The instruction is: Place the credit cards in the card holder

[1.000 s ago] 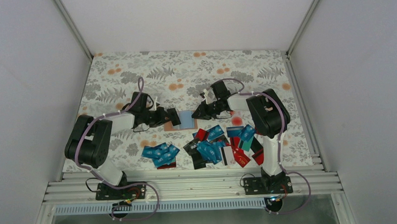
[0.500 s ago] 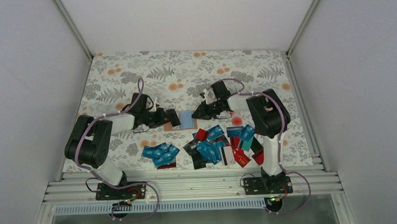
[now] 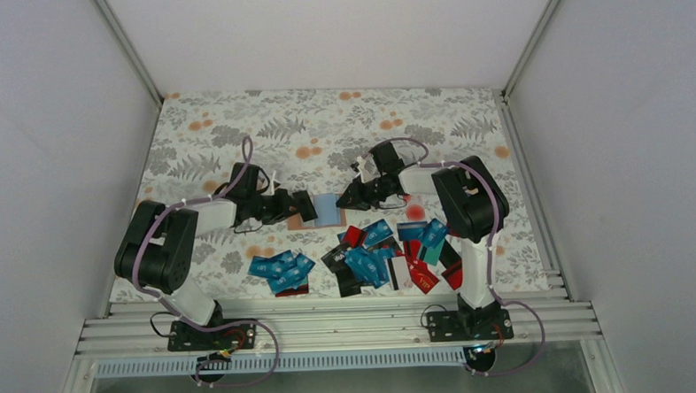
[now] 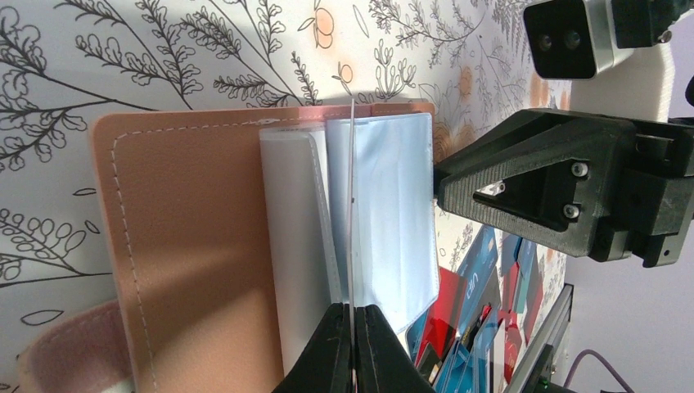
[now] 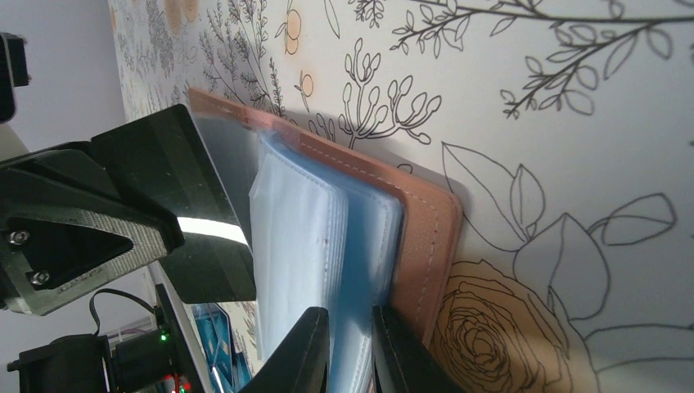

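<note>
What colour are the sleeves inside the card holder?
Pale, translucent blue sleeves against the tan-pink cover; clearest in the left wrist view.

floral table [image 3: 323,118], card holder [image 3: 326,212], scattered credit cards [image 3: 372,259]

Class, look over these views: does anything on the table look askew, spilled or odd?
The credit cards lie in untidy, overlapping heaps near the front edge. The card holder lies open, left gripper holding a black card over it and right gripper at its clear sleeves; nothing looks damaged.
</note>
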Controlling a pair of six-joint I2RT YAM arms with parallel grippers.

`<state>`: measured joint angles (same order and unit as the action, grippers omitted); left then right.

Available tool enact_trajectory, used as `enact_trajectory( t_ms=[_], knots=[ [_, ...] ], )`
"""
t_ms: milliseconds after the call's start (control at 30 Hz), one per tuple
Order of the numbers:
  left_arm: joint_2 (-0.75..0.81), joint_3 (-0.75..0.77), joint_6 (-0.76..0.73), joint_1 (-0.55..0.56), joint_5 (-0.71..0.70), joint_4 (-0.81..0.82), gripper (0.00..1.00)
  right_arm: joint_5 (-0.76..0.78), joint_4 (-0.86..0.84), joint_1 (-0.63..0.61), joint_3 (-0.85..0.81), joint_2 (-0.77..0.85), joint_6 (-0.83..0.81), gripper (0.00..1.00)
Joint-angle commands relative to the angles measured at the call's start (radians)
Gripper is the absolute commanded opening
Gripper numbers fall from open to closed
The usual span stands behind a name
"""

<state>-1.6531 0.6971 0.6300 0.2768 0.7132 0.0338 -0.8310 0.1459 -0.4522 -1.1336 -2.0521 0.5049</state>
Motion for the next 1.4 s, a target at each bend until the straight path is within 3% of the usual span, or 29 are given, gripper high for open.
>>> enact_trajectory(
  t_ms=[0, 467, 700, 900, 1367],
  knots=[
    [-0.034, -0.004, 0.022, 0.01, 0.037, 0.058, 0.02, 0.03, 0.008, -0.006, 0.016, 0.007, -0.007, 0.16],
    [-0.037, -0.037, 0.099, 0.014, 0.059, 0.153, 0.02, 0.035, 0.005, -0.006, 0.035, 0.016, -0.006, 0.15],
    [0.001, -0.049, 0.077, 0.007, -0.005, 0.121, 0.02, 0.036, 0.0, -0.006, 0.054, 0.028, -0.009, 0.15],
    [-0.031, -0.065, 0.091, 0.014, 0.042, 0.175, 0.02, 0.029, -0.003, -0.006, 0.05, 0.025, -0.007, 0.15],
    [-0.136, 0.042, 0.022, 0.04, 0.091, 0.03, 0.02, 0.029, -0.008, -0.006, 0.052, 0.026, -0.001, 0.15]
  ],
)
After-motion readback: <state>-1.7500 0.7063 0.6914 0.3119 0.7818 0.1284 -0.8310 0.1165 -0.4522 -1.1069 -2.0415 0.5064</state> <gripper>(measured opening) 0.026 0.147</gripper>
